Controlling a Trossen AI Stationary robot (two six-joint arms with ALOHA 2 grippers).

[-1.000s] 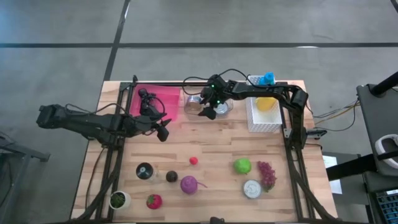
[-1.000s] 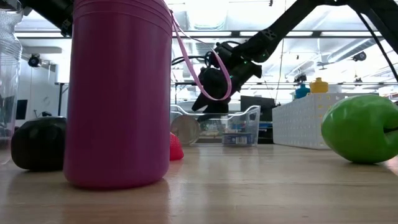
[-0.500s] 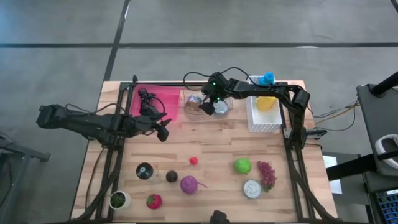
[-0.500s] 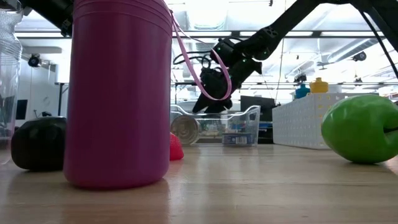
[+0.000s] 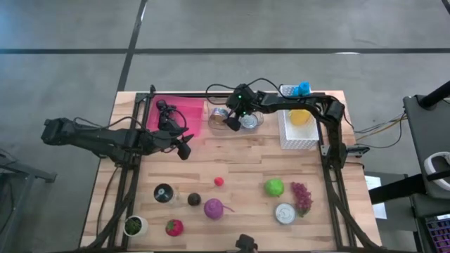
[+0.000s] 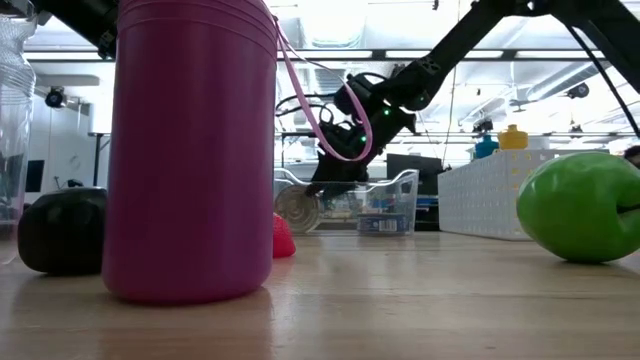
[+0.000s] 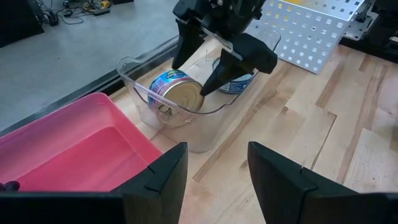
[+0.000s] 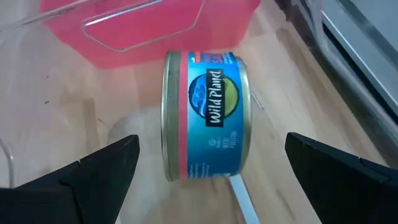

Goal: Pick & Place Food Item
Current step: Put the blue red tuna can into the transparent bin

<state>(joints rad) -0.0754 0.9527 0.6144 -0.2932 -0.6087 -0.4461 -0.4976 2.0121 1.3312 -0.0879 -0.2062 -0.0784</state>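
My right gripper (image 7: 214,59) hangs wide open and empty over the clear tub (image 7: 186,127), its fingers (image 8: 93,168) on both sides of the tuna can (image 8: 205,115). The can lies on its side inside this tub, beside a second can (image 7: 239,81). I judge it stiff, rather heavy, with smooth metal that can roll, so I would grip across its flat ends. The tub walls stand close and may block my fingers. The pink tray (image 7: 68,155) is just beside the tub. My left gripper (image 5: 184,147) waits open near that tray.
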